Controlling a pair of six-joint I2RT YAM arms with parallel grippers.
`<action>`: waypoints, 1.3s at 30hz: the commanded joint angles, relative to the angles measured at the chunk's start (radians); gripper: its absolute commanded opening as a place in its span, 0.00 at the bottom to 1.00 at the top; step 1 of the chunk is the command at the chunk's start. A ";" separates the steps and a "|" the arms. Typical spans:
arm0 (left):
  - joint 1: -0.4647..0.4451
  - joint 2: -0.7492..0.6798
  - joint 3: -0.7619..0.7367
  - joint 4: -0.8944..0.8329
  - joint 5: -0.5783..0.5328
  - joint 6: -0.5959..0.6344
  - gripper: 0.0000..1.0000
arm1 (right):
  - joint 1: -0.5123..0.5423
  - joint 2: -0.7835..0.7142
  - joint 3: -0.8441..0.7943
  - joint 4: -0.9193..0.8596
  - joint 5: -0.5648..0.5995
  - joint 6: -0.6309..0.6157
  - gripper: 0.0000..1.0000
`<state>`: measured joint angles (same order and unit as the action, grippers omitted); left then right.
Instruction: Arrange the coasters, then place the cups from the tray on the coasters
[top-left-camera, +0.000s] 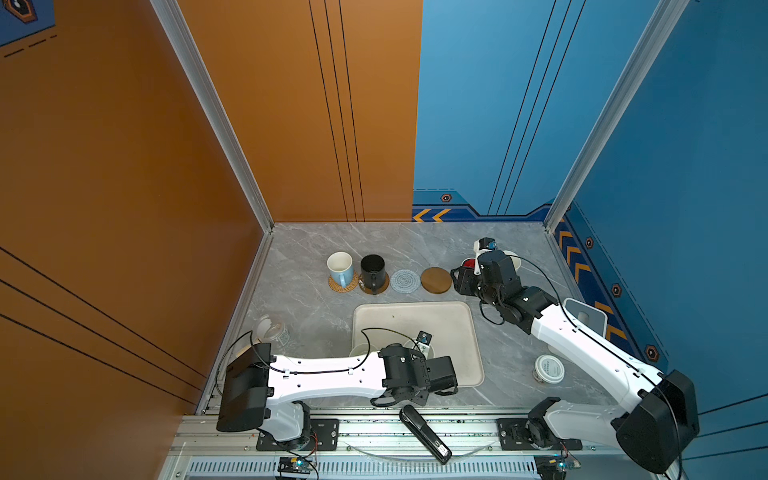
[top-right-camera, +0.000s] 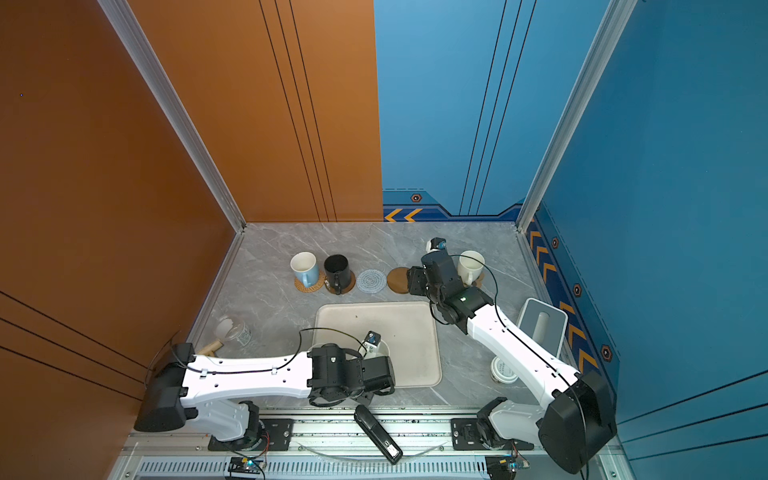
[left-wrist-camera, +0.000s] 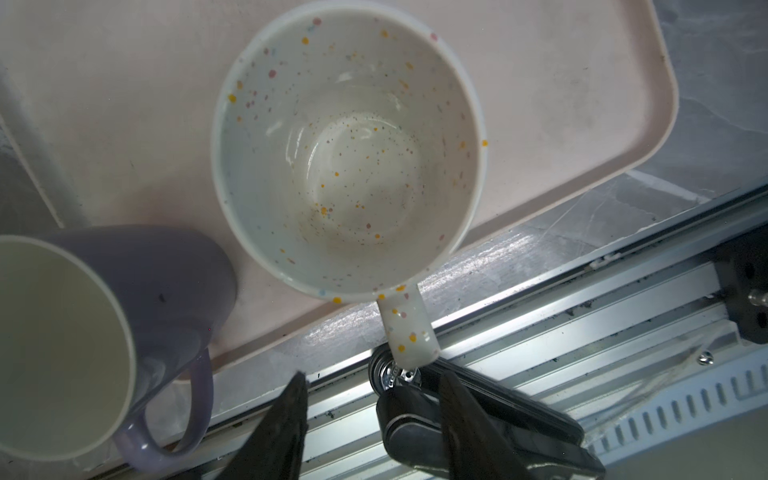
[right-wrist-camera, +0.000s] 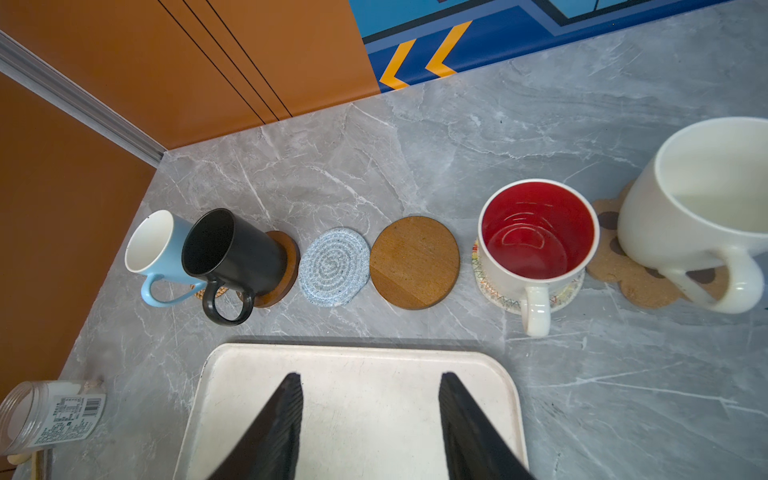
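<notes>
Six coasters lie in a row at the back. The light blue cup (right-wrist-camera: 153, 245) and the black cup (right-wrist-camera: 232, 253) each stand on one, as do the red-lined cup (right-wrist-camera: 536, 237) and the plain white cup (right-wrist-camera: 698, 220). The grey-blue crocheted coaster (right-wrist-camera: 334, 266) and a brown wooden disc (right-wrist-camera: 415, 262) are bare. On the tray (left-wrist-camera: 582, 124) stand the speckled cup (left-wrist-camera: 349, 149) and the lavender cup (left-wrist-camera: 124, 316). My left gripper (left-wrist-camera: 372, 376) is open, and the speckled handle (left-wrist-camera: 409, 328) ends just beyond its fingertips. Over the tray's far edge (right-wrist-camera: 353, 353), my right gripper (right-wrist-camera: 370, 376) hangs open and empty.
A clear glass jar (top-left-camera: 272, 330) lies left of the tray. A white lidded jar (top-left-camera: 548, 369) and a white box-like stand (top-left-camera: 586, 318) sit on the right, under the right arm. A black hand tool (top-left-camera: 426, 434) rests on the front rail.
</notes>
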<state>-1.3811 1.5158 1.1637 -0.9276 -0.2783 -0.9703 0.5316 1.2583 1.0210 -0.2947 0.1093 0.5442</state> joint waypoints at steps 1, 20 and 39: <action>0.013 0.010 0.027 -0.015 0.024 -0.009 0.53 | -0.012 -0.023 -0.021 0.010 0.000 0.003 0.51; 0.078 0.004 -0.056 0.143 0.120 -0.016 0.53 | -0.044 0.006 -0.034 0.031 -0.033 0.012 0.52; 0.100 0.061 -0.070 0.157 0.144 -0.022 0.49 | -0.050 0.037 -0.031 0.038 -0.049 0.014 0.52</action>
<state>-1.2949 1.5661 1.1107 -0.7650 -0.1463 -0.9787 0.4896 1.2865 0.9989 -0.2756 0.0742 0.5484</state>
